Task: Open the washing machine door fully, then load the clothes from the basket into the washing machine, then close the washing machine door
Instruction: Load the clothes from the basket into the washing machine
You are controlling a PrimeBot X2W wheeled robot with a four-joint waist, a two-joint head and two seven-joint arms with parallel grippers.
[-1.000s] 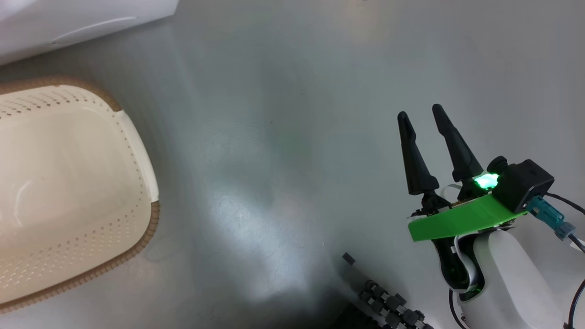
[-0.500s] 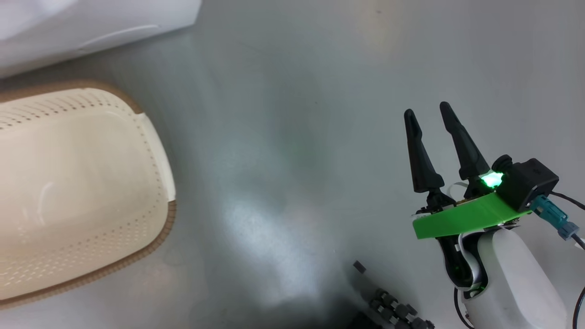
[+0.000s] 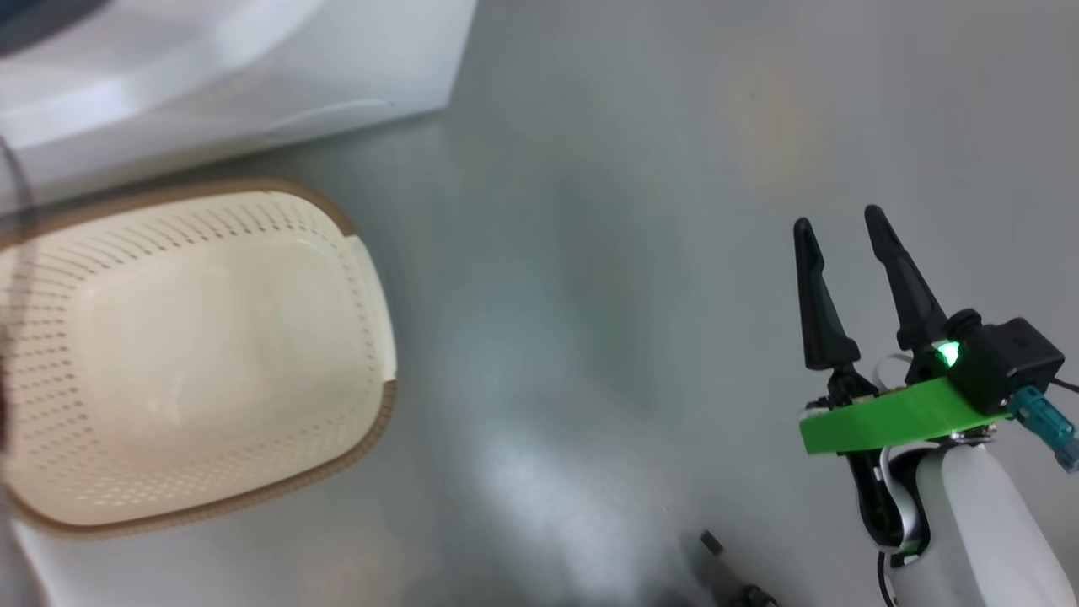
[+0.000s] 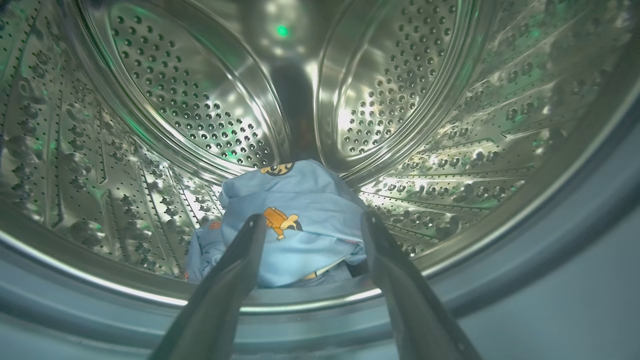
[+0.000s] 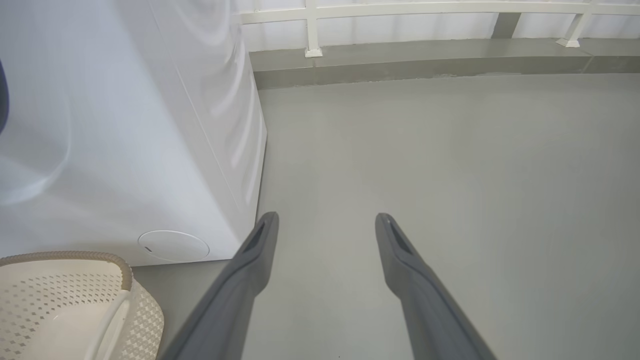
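Close up, the left wrist view looks straight into the perforated steel drum [image 4: 190, 100] of the washing machine [image 3: 253, 76]. The clothes [image 4: 310, 200], one light blue garment with small orange-brown printed figures, lie bunched at the lower centre of that frame, on the drum's floor just behind its front lip. The left pincer [image 4: 313, 222] rises from the bottom edge with its two dark fingers spread wide and released, gripping nothing. The garment shows in the gap between the fingertips, and whether they touch the fabric cannot be told. A grey rubber gasket [image 4: 555, 235] curves around the drum's mouth at the lower right.

From the head view, the basket [image 3: 371, 320] takes up the left of the frame. It is cream-white perforated plastic with a brown woven-look rim. It stands on the grey floor [image 3: 590, 253] just in front of the white washer, which crosses the upper left corner. The right pincer [image 3: 836, 219] stands at the lower right, well apart from the basket, with its fingers pointing up the frame, spread and released, holding nothing. A bright green bracket [image 3: 893, 417] sits on its wrist.

From the right wrist view, a round white flap [image 5: 173, 245] sits low on the washer's front at the left, and a white railing [image 5: 312, 25] runs along the top.
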